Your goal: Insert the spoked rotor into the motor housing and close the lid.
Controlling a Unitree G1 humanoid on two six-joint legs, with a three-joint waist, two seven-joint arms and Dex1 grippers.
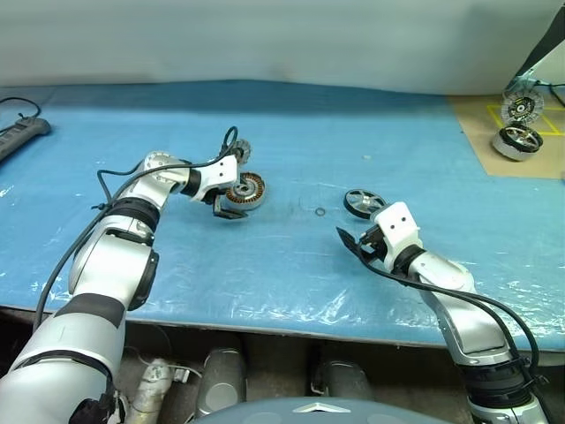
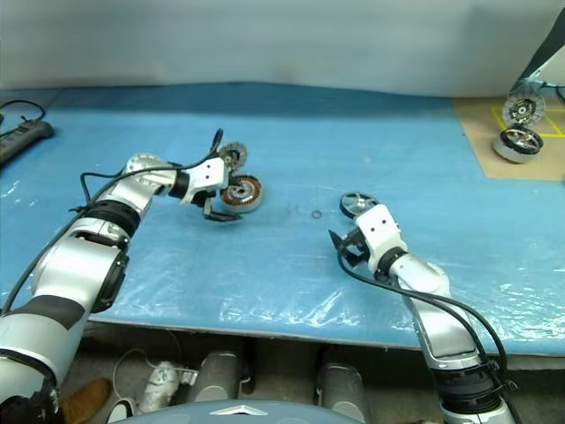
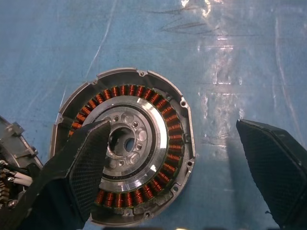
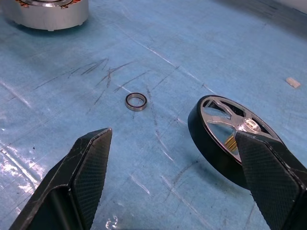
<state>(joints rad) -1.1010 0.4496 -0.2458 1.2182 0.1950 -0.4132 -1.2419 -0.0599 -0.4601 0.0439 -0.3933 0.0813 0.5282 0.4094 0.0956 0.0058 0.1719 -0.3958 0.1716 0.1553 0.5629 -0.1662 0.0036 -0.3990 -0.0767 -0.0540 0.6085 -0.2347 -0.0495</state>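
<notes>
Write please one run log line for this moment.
left gripper: open over round silver-grey motor housing | right gripper: open beside silver spoked rotor | rotor: not inserted

Head eyes: stereo pair, high, looking forward and down over the blue bench (image 1: 291,265); both share almost the whole bench top.
Left wrist: close above the motor housing (image 3: 125,148), facing down between its pincer's fingers (image 3: 88,165).
Right wrist: low and near, facing along the bench; spoked rotor (image 4: 230,136) at 3 o'clock, housing edge at 11 o'clock.
</notes>
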